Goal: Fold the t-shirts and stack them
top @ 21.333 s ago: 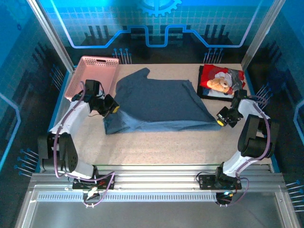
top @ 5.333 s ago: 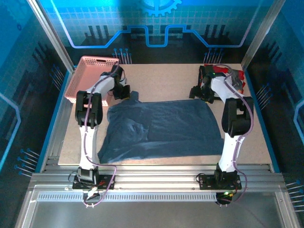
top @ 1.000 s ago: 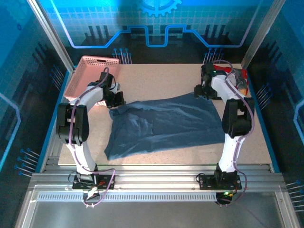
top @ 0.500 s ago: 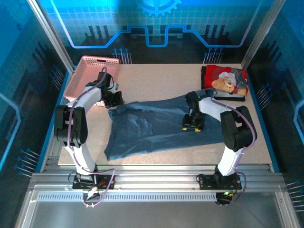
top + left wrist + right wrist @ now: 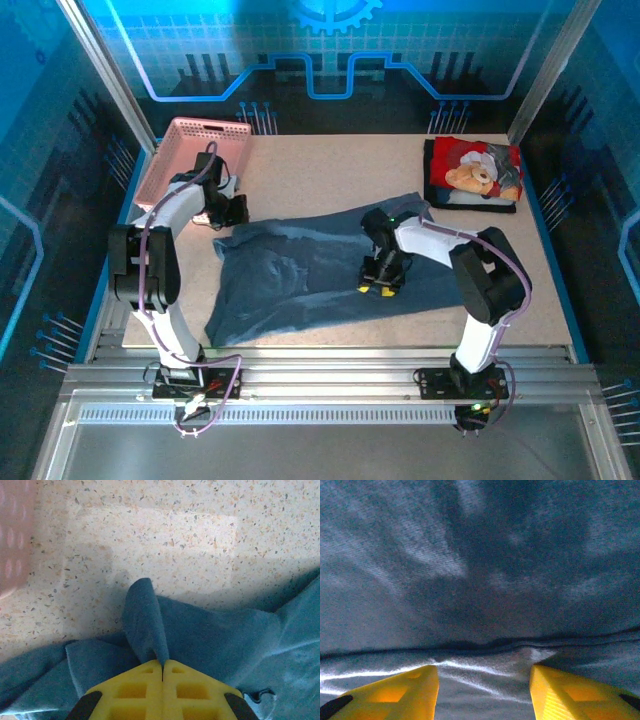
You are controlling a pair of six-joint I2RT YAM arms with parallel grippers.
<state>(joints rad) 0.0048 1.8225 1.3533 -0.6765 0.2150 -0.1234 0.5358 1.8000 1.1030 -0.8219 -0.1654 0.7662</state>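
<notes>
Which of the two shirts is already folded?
The red teddy-bear shirt, a compact folded square at the far right corner of the table. The blue shirt lies spread and wrinkled mid-table, one edge pinched in the shut left gripper.

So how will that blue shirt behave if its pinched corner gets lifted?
Likely floppy: the blue shirt lies rumpled, and the fold pinched in the left gripper droops either side. Pulled, it would probably bunch across the table, not slide flat.
</notes>
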